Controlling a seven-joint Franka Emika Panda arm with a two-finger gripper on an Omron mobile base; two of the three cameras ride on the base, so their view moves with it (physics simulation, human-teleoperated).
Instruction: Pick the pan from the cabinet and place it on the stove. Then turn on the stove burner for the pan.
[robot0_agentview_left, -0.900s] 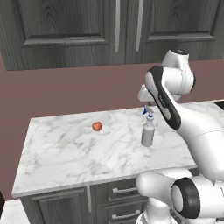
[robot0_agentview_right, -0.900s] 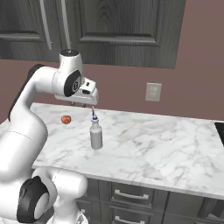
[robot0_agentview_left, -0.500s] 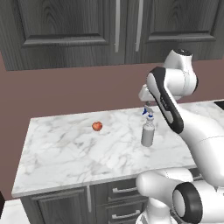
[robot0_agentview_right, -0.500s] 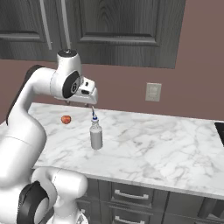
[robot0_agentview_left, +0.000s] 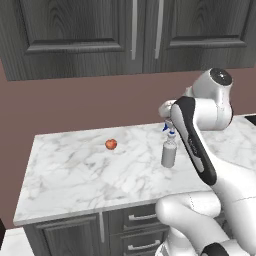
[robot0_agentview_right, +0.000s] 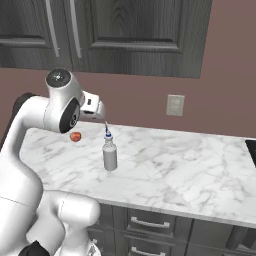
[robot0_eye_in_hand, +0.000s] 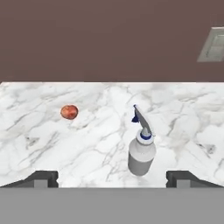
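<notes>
End effector (robot0_eye_in_hand: 112, 177) spread, empty, aimed down at tabletop (robot0_agentview_left: 75, 175). Cabinet (robot0_agentview_left: 145, 35) doors closed, located above it; reach upward judged required.

The fingertips (robot0_eye_in_hand: 39, 178) stood wide apart high above the counter (robot0_eye_in_hand: 100, 144). Between them and a little ahead, nearer the right one, a bottle (robot0_eye_in_hand: 141, 154) stood upright on the counter. Farther ahead and to the left of it lay an apple (robot0_eye_in_hand: 69, 112), well apart from the bottle. Behind both ran the wall, with an outlet (robot0_eye_in_hand: 213, 45) beyond the right fingertip. The cabinet (robot0_agentview_left: 135, 35) hung above the counter.
</notes>
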